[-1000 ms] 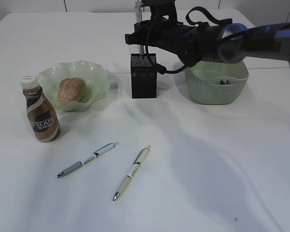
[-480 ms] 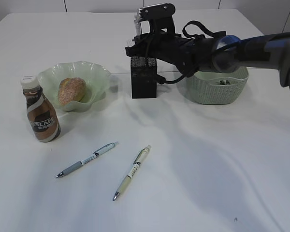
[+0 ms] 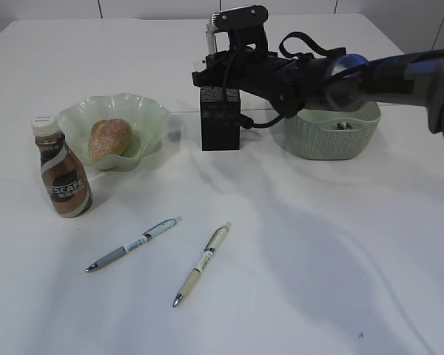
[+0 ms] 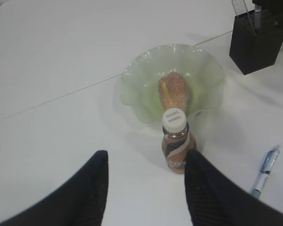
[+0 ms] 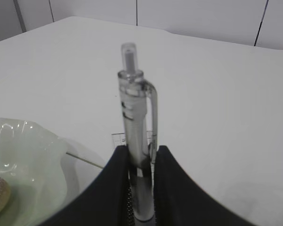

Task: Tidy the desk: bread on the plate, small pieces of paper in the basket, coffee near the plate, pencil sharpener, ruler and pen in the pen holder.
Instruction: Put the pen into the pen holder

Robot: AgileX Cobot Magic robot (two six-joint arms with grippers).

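Right gripper (image 5: pixel 140 162): clamped on upright clear silver pen (image 5: pixel 134 141), tip in black mesh pen holder (image 3: pixel 220 117) | Left gripper (image 4: pixel 146 181): half open, empty, well back from brown coffee bottle (image 4: pixel 175 141) | Risk: off-centre release may tip holder or catch clear ruler (image 4: pixel 240 7).

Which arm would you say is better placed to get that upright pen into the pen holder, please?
The right: the right gripper is shut on the pen directly above the pen holder. The left gripper hangs open well back from the coffee bottle.
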